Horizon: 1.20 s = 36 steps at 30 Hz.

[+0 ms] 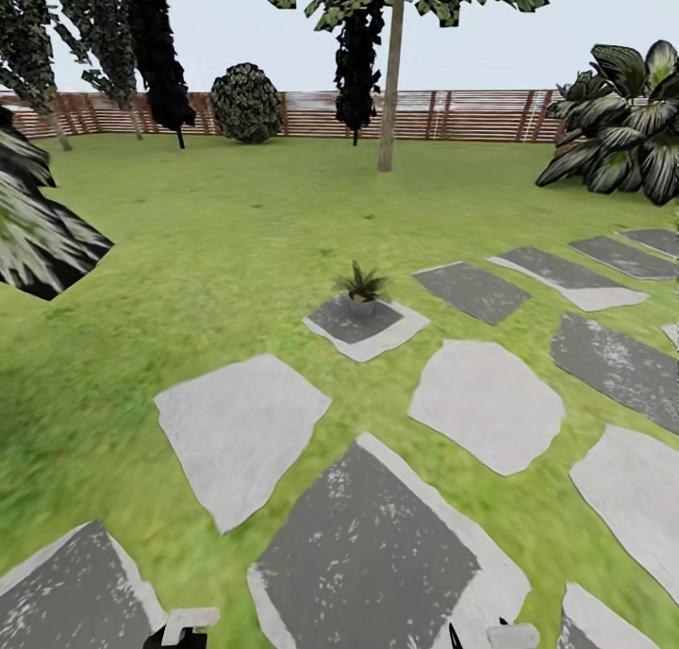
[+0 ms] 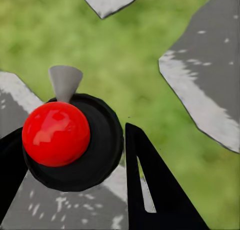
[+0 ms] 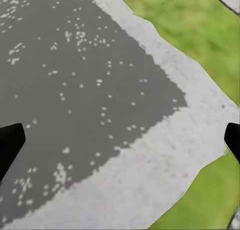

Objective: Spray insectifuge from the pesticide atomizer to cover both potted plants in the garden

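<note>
Left gripper [image 2: 75, 155] is clamped around the spray bottle [image 2: 67, 140], red cap showing; probably light, slick, best held mid-body. Right gripper [image 3: 120, 140] wide. Potted plant [image 1: 361, 286] at 12 o'clock.

Lawn [image 1: 217, 281] with grey stepping stones [image 1: 240, 427]; one potted plant [image 1: 361, 288] stands on a stone, slat fence [image 1: 311, 113] behind.

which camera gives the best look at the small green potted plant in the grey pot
The head view: the small green leafy plant in its grey pot stands whole on a grey stepping stone mid-lawn. The wrist views give nothing of it, just paving and grass.
</note>
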{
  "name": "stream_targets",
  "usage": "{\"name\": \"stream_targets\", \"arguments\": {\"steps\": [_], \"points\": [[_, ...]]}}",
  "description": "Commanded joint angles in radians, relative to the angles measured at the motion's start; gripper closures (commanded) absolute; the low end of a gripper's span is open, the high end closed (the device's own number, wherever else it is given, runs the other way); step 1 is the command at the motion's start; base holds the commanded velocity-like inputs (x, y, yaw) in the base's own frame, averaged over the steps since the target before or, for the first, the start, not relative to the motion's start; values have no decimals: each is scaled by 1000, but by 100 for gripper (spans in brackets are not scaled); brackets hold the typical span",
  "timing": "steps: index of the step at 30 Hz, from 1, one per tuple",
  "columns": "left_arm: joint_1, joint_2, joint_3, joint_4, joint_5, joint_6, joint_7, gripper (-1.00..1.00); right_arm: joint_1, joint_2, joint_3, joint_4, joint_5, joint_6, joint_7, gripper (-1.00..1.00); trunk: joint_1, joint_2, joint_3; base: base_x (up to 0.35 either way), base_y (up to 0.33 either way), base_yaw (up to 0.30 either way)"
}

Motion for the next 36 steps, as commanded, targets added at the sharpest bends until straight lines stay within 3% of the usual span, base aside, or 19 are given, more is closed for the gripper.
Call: {"name": "stream_targets", "arguments": {"steps": [1,10,36], "points": [[0,0,1,0,-1,-3,2,100,-1,-1,5,1,-1,-3,-1,-100,0,0,-1,338,96,-194],[0,0,1,1,-1,-3,2,100,-1,-1,5,1,-1,-3,-1,-100,0,0,-1,338,96,-238],[0,0,1,1,-1,-3,2,100,-1,-1,6,1,0,-3,-1,-100,0,0,-1,338,96,-5]]}}
